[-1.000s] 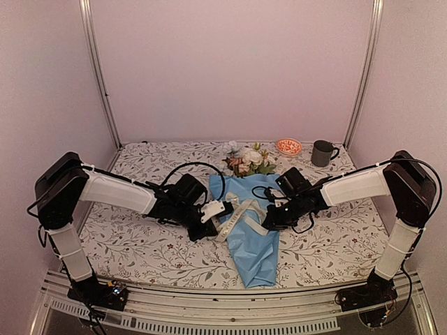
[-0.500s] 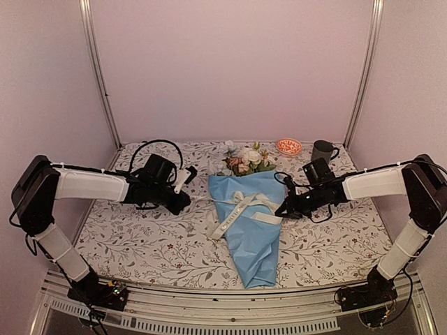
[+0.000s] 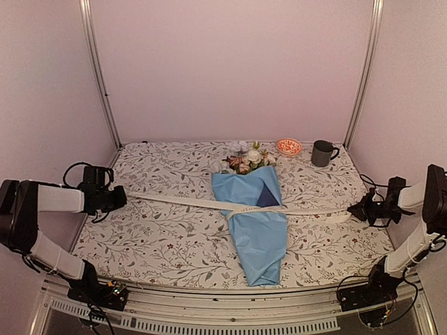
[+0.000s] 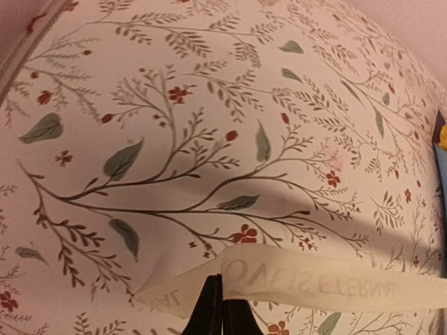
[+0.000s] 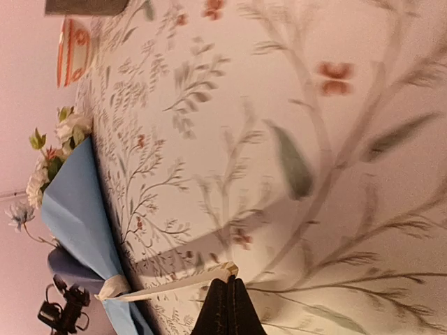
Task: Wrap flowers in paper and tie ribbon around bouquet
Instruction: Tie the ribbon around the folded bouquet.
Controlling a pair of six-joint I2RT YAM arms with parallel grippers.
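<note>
At the far left edge of the tabletop [image 3: 167, 244], the left hand [image 3: 120, 197] is closed, its two dark fingertips pressed together on one end of the ribbon [image 3: 174, 201]. The left wrist view shows that end as a flat cream band lying over the leaf-printed cloth. Grey capital letters run along it, faint and apparently reversed, so I cannot read them with any certainty. From there the ribbon runs in a straight, low line to the middle of the tabletop, where it crosses the bouquet [image 3: 258, 223] and is knotted on the cone just below its wide mouth. The paper [image 3: 260, 241] is light blue on the outside, with a patch of dark navy showing at the fold near the top, and it narrows to a point towards the near edge. The flowers [image 3: 248, 159], white, cream and pink with green leaves, stick out at the far end. Further right, by the back wall, stand a small orange-patterned bowl [image 3: 288, 146] and a dark mug [image 3: 322, 153]. The ribbon's other half runs on to the right edge, where the right hand [image 3: 355, 209] is closed on its tip.
</note>
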